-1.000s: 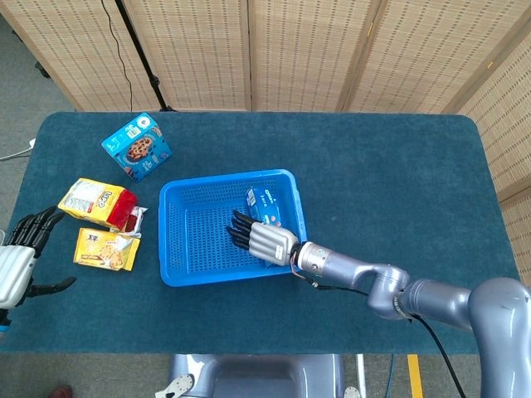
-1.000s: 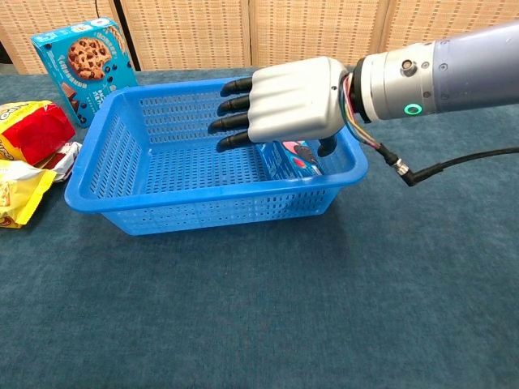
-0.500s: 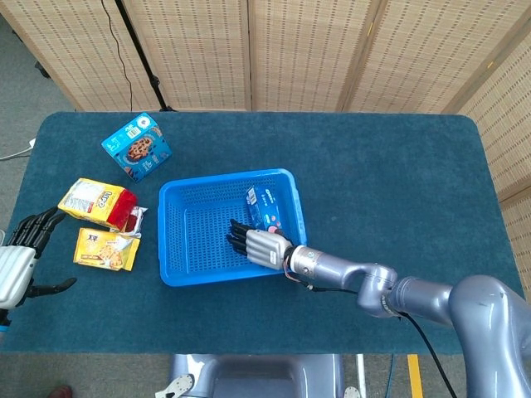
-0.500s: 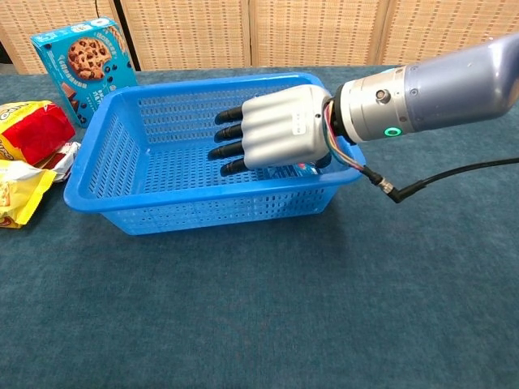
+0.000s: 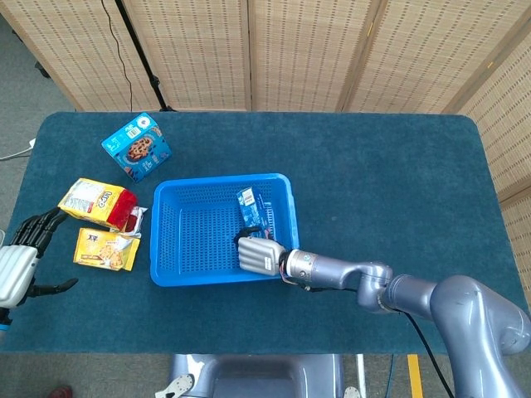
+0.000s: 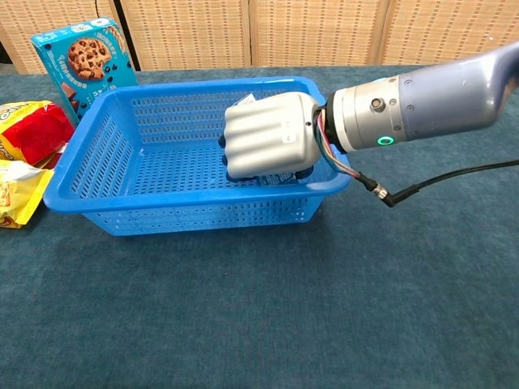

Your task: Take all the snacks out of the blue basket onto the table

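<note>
My right hand is down inside the blue basket, fingers curled around the last snack pack at the right end; it looks grasped, though the back of the hand hides the contact. I'd confirm the hold, then lift straight up so the pack clears the rim without dragging the basket, and set it on open bench. My left hand hangs released by the bench's left edge
</note>
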Robot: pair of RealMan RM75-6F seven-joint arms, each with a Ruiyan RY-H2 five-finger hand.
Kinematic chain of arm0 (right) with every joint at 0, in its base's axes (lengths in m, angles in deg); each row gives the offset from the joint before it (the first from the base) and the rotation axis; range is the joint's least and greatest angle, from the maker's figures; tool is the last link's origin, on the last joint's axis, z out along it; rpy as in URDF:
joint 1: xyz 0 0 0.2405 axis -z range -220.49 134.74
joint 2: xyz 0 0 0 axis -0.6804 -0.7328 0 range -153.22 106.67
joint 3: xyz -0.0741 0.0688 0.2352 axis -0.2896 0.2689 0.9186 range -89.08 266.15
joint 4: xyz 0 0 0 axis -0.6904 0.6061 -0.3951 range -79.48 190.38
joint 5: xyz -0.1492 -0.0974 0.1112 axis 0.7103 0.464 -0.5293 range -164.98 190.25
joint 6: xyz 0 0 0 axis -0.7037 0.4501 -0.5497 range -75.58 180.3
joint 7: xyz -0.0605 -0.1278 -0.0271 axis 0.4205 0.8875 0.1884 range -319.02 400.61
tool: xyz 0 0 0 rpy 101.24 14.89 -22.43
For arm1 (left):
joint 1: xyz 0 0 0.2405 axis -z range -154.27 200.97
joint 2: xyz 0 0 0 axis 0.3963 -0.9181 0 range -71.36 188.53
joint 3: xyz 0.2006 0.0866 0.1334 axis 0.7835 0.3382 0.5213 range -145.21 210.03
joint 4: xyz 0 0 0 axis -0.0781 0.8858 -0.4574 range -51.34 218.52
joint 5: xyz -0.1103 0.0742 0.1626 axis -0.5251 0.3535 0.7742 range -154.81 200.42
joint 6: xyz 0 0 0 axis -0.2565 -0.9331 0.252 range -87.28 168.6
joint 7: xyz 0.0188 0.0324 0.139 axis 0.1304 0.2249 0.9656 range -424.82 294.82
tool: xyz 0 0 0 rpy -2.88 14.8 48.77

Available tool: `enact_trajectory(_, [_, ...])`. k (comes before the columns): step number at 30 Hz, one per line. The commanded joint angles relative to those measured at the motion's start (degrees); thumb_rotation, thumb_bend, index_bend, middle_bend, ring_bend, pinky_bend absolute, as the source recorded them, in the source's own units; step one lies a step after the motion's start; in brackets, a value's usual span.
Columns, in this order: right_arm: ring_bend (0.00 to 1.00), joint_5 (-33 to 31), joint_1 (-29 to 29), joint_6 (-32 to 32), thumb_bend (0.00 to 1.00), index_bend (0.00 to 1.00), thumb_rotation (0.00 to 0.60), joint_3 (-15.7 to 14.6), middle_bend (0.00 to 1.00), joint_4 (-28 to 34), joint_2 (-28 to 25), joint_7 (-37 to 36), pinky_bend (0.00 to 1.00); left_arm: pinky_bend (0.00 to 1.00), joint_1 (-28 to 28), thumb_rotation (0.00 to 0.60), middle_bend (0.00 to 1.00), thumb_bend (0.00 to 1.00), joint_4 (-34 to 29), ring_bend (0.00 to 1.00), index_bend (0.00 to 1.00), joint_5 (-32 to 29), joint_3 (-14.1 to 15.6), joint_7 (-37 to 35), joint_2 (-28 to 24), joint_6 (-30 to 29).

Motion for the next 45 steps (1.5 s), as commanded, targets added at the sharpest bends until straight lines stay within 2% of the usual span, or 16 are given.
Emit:
enact_trajectory(1, [0.45,2.86,-0.04,-5.04,0.31,0.72,0.600,-0.78,0.53,-0.54,-0.96,-2.96,0.64,0.00,0.02,0.600,0.00,0.00,-0.04,0.00,0.00,0.05,0.05,-0.06,-0.02,0.08])
enact_trajectory(4, [0.45,4.18,0.27,-8.57,0.31,0.72,0.600,-0.47,0.53,0.19,-2.53,-3.17,0.64,0.00,0.02,0.600,0.00,0.00,-0.14,0.00,0.00,0.23,0.16,-0.17,-0.07,0.15])
enact_trajectory(6, [0.45,4.46,1.04,-12.51,0.31,0.72,0.600,0.94,0.53,2.42,-5.20,-2.71,0.64,0.00,0.06,0.600,0.00,0.00,-0.14,0.00,0.00,0.61,0.34,-0.24,-0.06,0.24])
enact_trajectory(9, [0.45,4.31,1.80,-14.78,0.31,0.72,0.600,2.21,0.53,5.45,-8.53,-1.63,0.64,0.00,0.17,0.600,0.00,0.00,-0.15,0.00,0.00,0.86,0.47,-0.56,-0.11,0.47])
enact_trajectory(16, [0.45,-0.64,6.03,-18.97,0.31,0.71,0.600,5.72,0.53,7.50,-15.67,-1.74,0.64,0.00,0.36,0.600,0.00,0.00,-0.25,0.00,0.00,1.37,0.73,-0.77,-0.07,0.79])
enact_trajectory(21, [0.45,-2.66,8.93,-17.84,0.31,0.71,0.600,3.78,0.53,2.03,-17.76,-5.36,0.64,0.00,0.11,0.600,0.00,0.00,-0.33,0.00,0.00,1.84,0.87,-0.92,-0.16,0.17])
enact_trajectory(27, [0.43,-0.84,12.34,-20.11,0.31,0.68,0.600,-0.19,0.52,-7.22,-14.42,-11.62,0.61,0.00,-0.28,0.600,0.00,0.00,-0.39,0.00,0.00,2.08,0.98,-0.83,-0.12,-0.57])
enact_trajectory(29, [0.36,-1.13,13.32,-19.99,0.31,0.58,0.600,-1.02,0.46,-9.97,-12.68,-13.99,0.53,0.00,-0.40,0.600,0.00,0.00,-0.46,0.00,0.00,2.19,1.13,-0.63,-0.03,-0.66])
enact_trajectory(30, [0.28,-1.74,13.70,-19.35,0.25,0.44,0.600,-1.17,0.37,-10.61,-12.17,-14.79,0.45,0.00,-0.47,0.600,0.00,0.00,-0.49,0.00,0.00,2.28,1.23,-0.54,0.01,-0.69])
enact_trajectory(31, [0.17,-2.81,14.16,-18.17,0.16,0.27,0.600,-1.12,0.24,-10.97,-11.75,-14.91,0.35,0.00,-0.56,0.600,0.00,0.00,-0.48,0.00,0.00,2.39,1.34,-0.38,0.06,-0.76])
enact_trajectory(33, [0.03,-4.13,14.72,-17.12,0.02,0.06,0.600,-0.65,0.06,-10.55,-11.55,-13.60,0.20,0.00,-0.69,0.600,0.00,0.00,-0.51,0.00,0.00,2.48,1.44,-0.18,0.11,-0.91])
enact_trajectory(34, [0.00,-4.65,15.10,-17.34,0.00,0.02,0.600,-0.22,0.01,-9.97,-11.55,-12.83,0.15,0.00,-0.78,0.600,0.00,0.00,-0.58,0.00,0.00,2.56,1.50,-0.19,0.11,-1.04])
enact_trajectory(36, [0.00,-5.30,15.71,-18.20,0.00,0.00,0.600,0.50,0.00,-8.92,-11.82,-11.68,0.08,0.00,-0.95,0.600,0.00,0.00,-0.62,0.00,0.00,2.73,1.58,-0.13,0.11,-1.33])
enact_trajectory(40, [0.00,-6.34,17.32,-21.40,0.00,0.00,0.600,2.09,0.00,-4.55,-13.95,-10.32,0.03,0.00,-1.29,0.600,0.00,0.00,-0.63,0.00,0.00,3.46,1.93,-0.21,0.05,-1.93])
enact_trajectory(43, [0.00,-7.58,19.34,-24.37,0.00,0.00,0.600,3.33,0.00,0.64,-16.81,-9.15,0.03,0.00,-1.62,0.600,0.00,0.00,-0.52,0.00,0.00,4.06,2.24,-0.42,0.04,-2.45])
enact_trajectory(45, [0.00,-9.65,22.83,-28.04,0.00,0.00,0.600,4.09,0.00,6.51,-20.00,-8.23,0.03,0.00,-2.41,0.600,0.00,0.00,-0.16,0.00,0.00,4.07,2.47,0.07,0.24,-3.50])
